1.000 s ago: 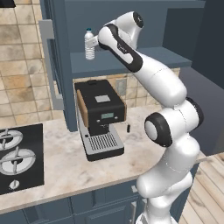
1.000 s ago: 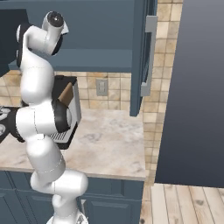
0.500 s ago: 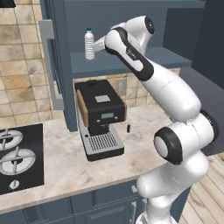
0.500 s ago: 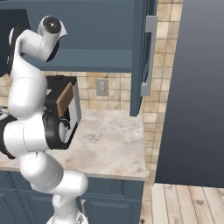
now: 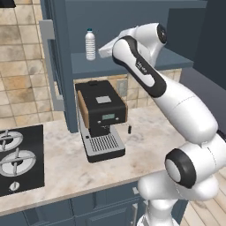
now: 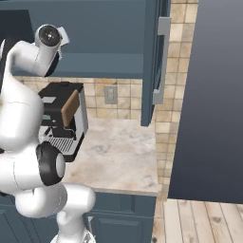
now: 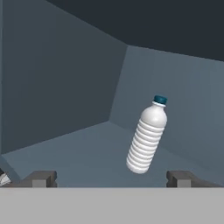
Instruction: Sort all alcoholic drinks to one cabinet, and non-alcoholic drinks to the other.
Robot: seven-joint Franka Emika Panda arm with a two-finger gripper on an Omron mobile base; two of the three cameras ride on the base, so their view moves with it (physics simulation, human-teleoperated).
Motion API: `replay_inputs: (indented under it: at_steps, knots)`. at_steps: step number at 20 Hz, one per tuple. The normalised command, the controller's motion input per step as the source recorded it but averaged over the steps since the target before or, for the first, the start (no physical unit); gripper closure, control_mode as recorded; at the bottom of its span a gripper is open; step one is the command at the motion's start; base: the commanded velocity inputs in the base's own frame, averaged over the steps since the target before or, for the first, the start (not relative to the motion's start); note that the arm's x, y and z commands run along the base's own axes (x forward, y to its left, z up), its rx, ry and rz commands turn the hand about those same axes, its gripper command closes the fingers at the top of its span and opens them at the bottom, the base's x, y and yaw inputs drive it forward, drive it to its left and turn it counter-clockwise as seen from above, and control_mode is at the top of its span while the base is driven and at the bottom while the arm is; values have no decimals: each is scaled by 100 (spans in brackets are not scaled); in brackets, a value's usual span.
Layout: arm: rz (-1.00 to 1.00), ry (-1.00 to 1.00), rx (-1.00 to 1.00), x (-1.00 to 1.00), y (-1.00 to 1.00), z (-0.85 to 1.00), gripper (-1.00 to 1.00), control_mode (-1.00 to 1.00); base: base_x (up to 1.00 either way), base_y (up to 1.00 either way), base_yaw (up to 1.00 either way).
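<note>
Water bottle [image 5: 90,44]: stood upright on the open cabinet's shelf [image 5: 132,64], teal cap up (it leaned in my hand view only because the camera was rolled).
My tool [image 7: 112,178]: jaws spread wide, nothing between them, just short of the bottle and apart from it.
Coffee machine [image 5: 101,119]: sat on the worktop [image 5: 62,163] below the shelf.
Hob [image 5: 20,159]: lay at the worktop's left.

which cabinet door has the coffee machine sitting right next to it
The left cabinet door, its lower edge reaching down beside the coffee machine. The right cabinet door hangs over bare counter, apart from the machine.
</note>
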Motion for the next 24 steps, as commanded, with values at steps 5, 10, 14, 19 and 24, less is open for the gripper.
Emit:
replay_inputs:
  at_steps: [5, 10, 14, 19, 24]
  knots:
    - [-7, 0, 0, -68, -14, 10, -100, -100, 0, 0, 0]
    - [-5, 0, 0, -67, -28, 0, -100, -100, 0, 0, 0]
    - [-4, 0, 0, -65, -40, 0, -100, -100, 0, 0, 0]
    - [-4, 0, 0, -76, -41, 0, -100, -100, 0, 0, 0]
    - [-5, 0, 1, -82, -32, 0, -100, -100, 0, 0, 0]
